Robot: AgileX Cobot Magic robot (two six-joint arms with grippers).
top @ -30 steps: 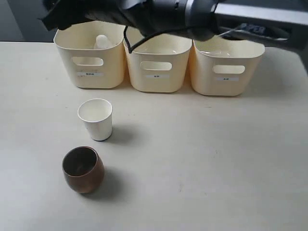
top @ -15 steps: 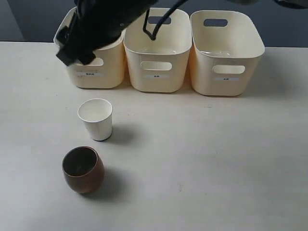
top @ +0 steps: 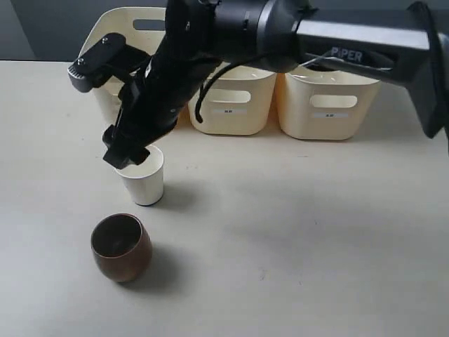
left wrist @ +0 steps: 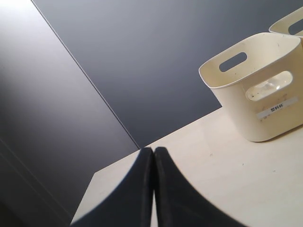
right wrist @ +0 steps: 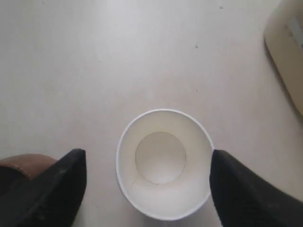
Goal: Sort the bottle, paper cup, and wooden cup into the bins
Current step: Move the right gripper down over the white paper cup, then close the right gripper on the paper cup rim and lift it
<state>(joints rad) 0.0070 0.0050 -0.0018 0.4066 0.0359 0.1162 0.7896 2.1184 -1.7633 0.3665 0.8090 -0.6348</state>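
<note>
Now R fingers (right wrist: 57, 189) straddle smooth round white paper cup (right wrist: 164, 163)

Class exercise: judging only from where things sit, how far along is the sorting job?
Done: the bottle shows through the left bin's handle cutout. In hand: the open right gripper straddles the paper cup, not yet gripping. Left: the wooden cup stands on the table.

I see the pale table (top: 316, 232) carrying three bins (top: 228, 105) along its far edge, the paper cup (top: 144, 184) and the wooden cup (top: 121, 248) nearer.
</note>
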